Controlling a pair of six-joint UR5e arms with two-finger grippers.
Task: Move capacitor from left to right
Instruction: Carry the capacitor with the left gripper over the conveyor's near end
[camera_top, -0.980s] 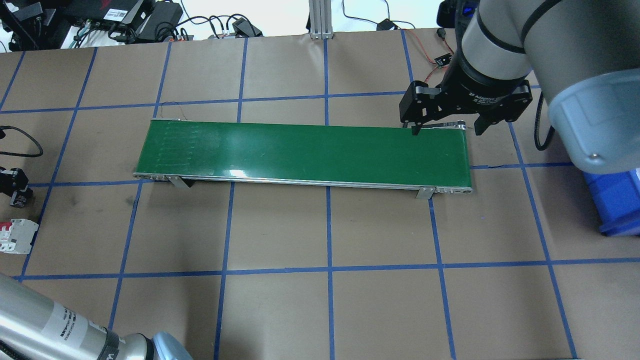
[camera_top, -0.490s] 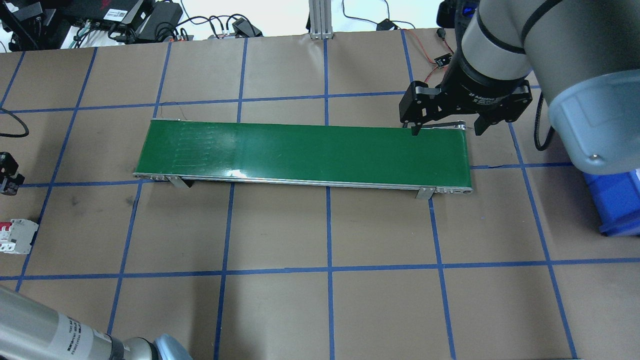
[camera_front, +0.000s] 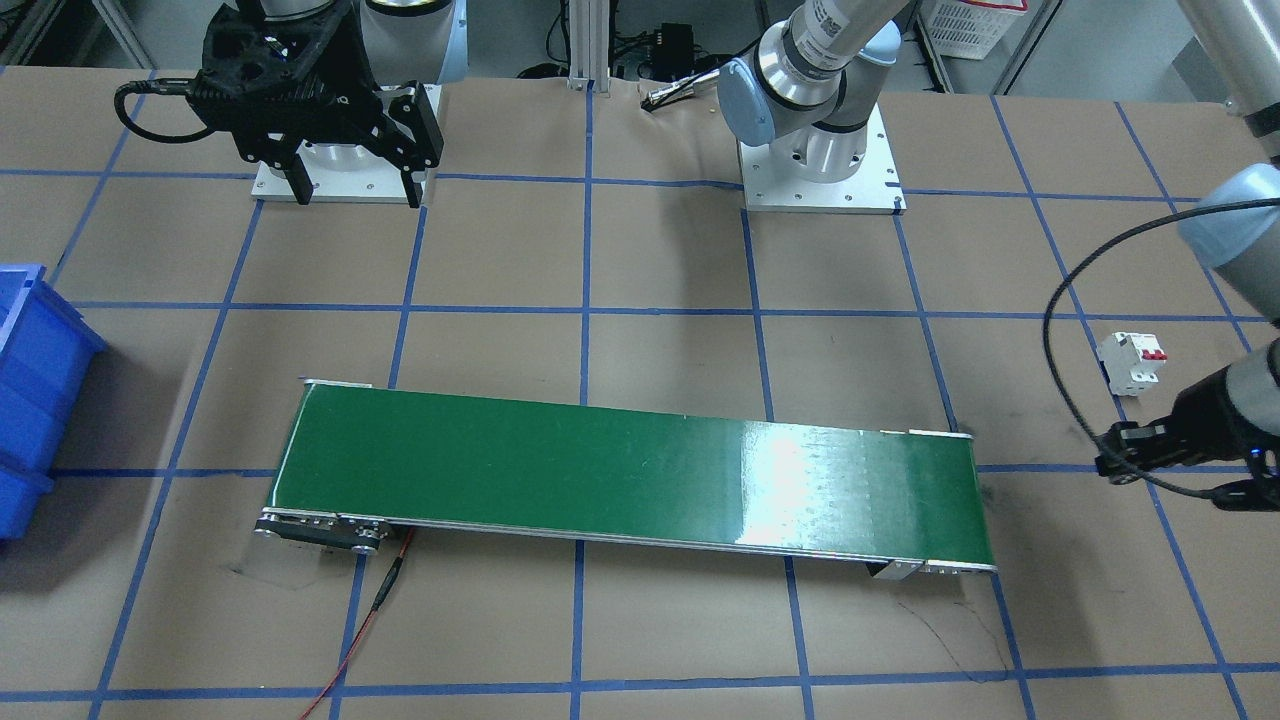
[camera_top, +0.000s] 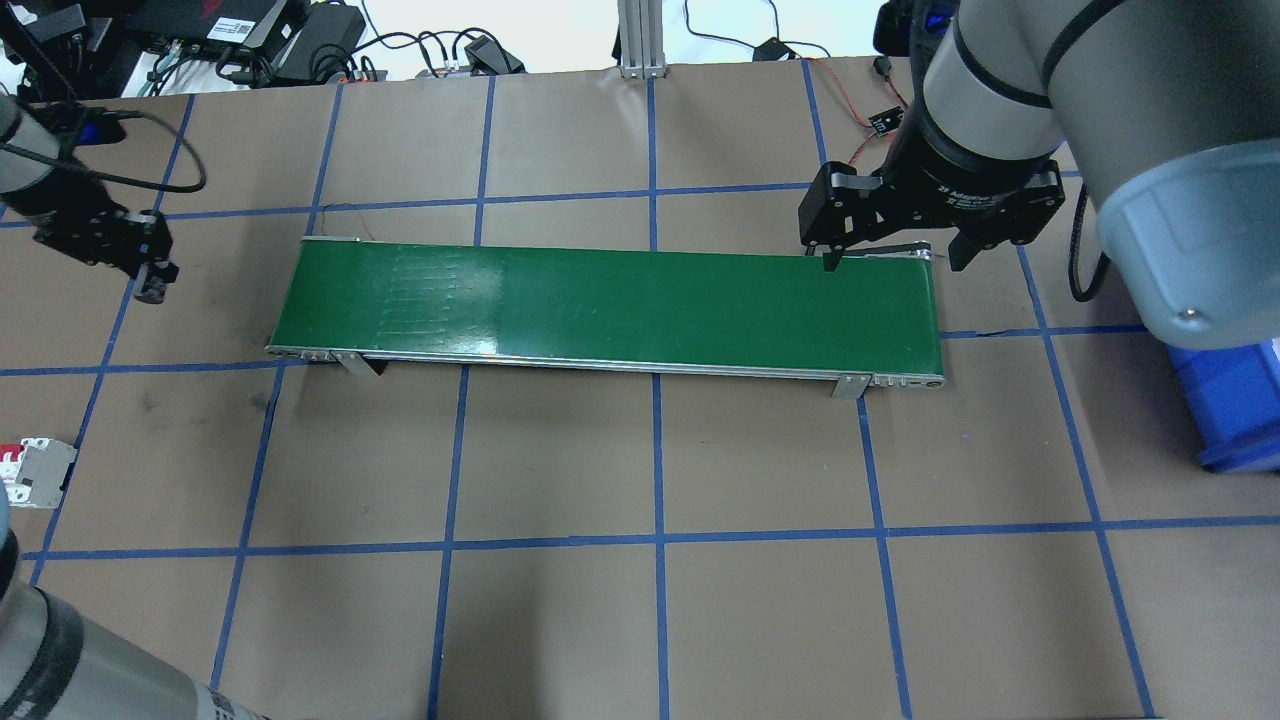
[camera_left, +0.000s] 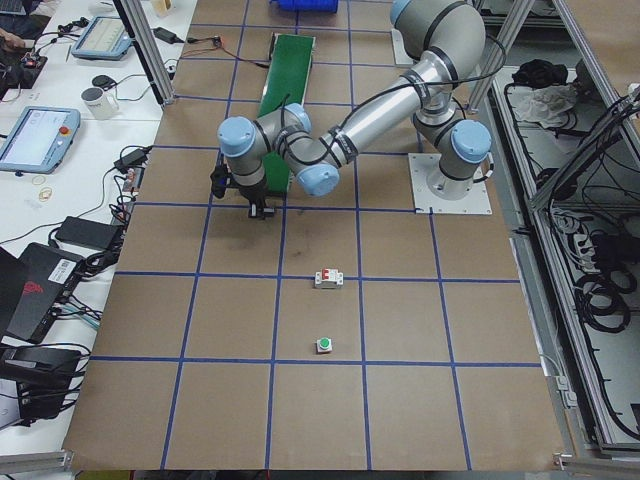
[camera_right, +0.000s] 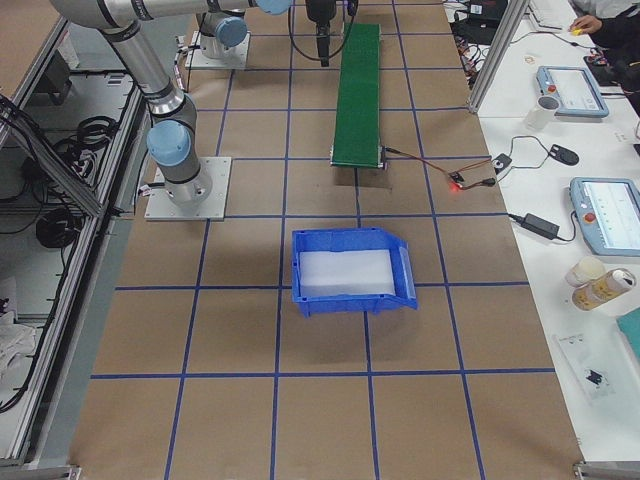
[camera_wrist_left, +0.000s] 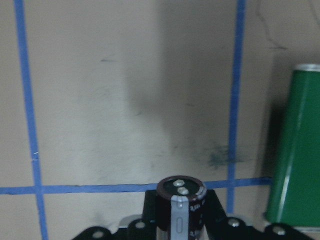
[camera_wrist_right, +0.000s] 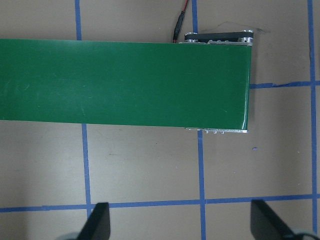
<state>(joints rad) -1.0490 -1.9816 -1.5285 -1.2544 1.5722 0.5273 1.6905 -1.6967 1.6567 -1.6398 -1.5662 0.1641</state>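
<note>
Front-facing view: left gripper (camera_front: 1110, 462) sits at the right edge, its jaws too small to read.

Overhead: it hangs left of the long green conveyor belt (camera_top: 620, 305). I'd carry it over the belt's near end, lower it gently and release the part upright.

Left wrist view: the small near-black cylindrical capacitor (camera_wrist_left: 181, 205) is pinched between the closed-in jaws, at the bottom centre. Its lower body is cropped.

Right wrist view: right gripper (camera_wrist_right: 182, 222) is spread wide and empty.

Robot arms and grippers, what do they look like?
The right arm and left arm are fat silver tubes with pale blue caps on the joints. The right gripper and left gripper are black, each with two fingers. A black cable loops beside the left one. Small white lettering marks the right wrist.
</note>
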